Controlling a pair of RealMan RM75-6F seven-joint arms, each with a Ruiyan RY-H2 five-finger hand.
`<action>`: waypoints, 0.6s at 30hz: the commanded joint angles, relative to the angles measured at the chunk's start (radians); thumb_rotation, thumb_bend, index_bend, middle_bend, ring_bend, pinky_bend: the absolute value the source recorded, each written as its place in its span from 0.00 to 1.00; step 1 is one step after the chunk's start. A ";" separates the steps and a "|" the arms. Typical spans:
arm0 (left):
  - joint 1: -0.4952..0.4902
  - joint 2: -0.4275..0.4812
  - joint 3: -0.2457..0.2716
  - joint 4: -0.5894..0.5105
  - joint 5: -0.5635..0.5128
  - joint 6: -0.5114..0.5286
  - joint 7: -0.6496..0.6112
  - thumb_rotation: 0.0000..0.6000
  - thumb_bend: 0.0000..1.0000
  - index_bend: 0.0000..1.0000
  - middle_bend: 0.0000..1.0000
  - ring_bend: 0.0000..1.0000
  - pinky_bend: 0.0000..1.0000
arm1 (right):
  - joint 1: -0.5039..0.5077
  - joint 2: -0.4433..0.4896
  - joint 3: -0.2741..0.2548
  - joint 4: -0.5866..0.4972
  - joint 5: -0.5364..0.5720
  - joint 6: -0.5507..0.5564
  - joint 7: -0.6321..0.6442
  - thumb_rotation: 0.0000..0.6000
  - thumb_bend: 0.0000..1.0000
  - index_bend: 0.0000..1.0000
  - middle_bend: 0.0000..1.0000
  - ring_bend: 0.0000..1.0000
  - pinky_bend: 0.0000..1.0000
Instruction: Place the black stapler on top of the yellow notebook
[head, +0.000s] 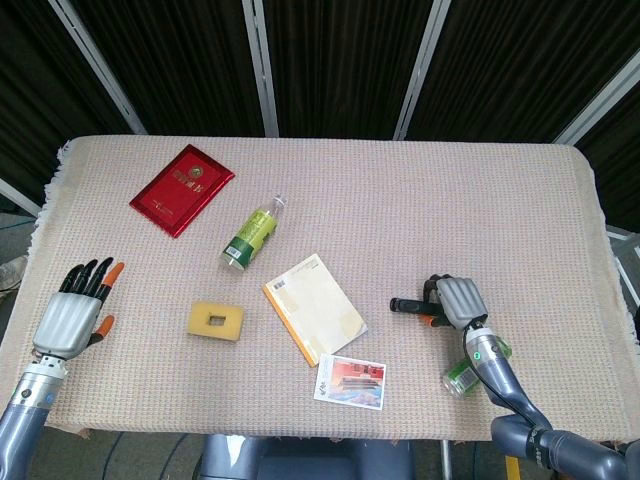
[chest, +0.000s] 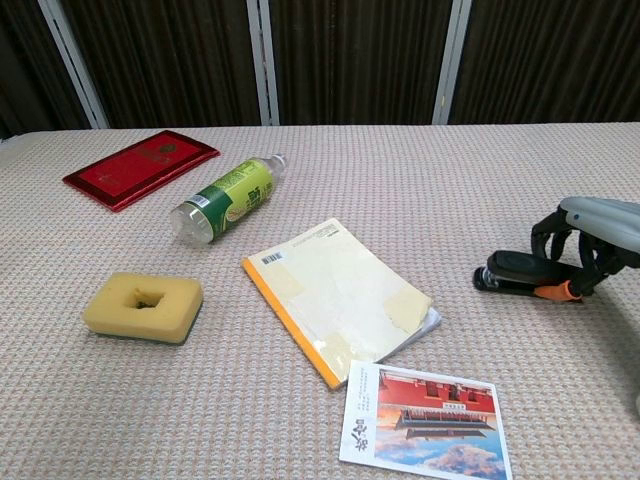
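Observation:
The black stapler (head: 406, 305) (chest: 515, 272) lies on the cloth at the right, its nose pointing left toward the yellow notebook (head: 315, 308) (chest: 340, 298). The notebook lies flat near the table's middle, a hand's width left of the stapler. My right hand (head: 455, 302) (chest: 590, 240) grips the stapler's rear end, with the fingers curled over its top and the orange-tipped thumb against its near side. At the left table edge my left hand (head: 70, 315) rests with its fingers spread and holds nothing. It shows only in the head view.
A postcard (head: 351, 382) (chest: 425, 418) lies just in front of the notebook. A yellow sponge (head: 216, 321) and a green bottle (head: 252, 234) lie to the left, with a red booklet (head: 182, 188) at the far left. A small green bottle (head: 462, 372) lies by my right forearm.

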 joint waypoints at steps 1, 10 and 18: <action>-0.002 0.000 0.001 0.001 -0.001 -0.003 -0.002 1.00 0.37 0.00 0.00 0.00 0.10 | 0.001 -0.016 0.000 0.014 -0.009 0.031 -0.011 1.00 0.23 0.68 0.49 0.48 0.65; -0.005 0.003 0.003 0.000 0.000 -0.003 -0.014 1.00 0.37 0.00 0.00 0.00 0.10 | 0.002 -0.012 0.003 -0.019 0.004 0.067 -0.066 1.00 0.23 0.71 0.52 0.52 0.70; -0.006 0.008 0.006 -0.002 0.005 0.001 -0.029 1.00 0.37 0.00 0.00 0.00 0.10 | -0.012 0.067 0.024 -0.228 0.010 0.144 -0.153 1.00 0.23 0.71 0.52 0.52 0.70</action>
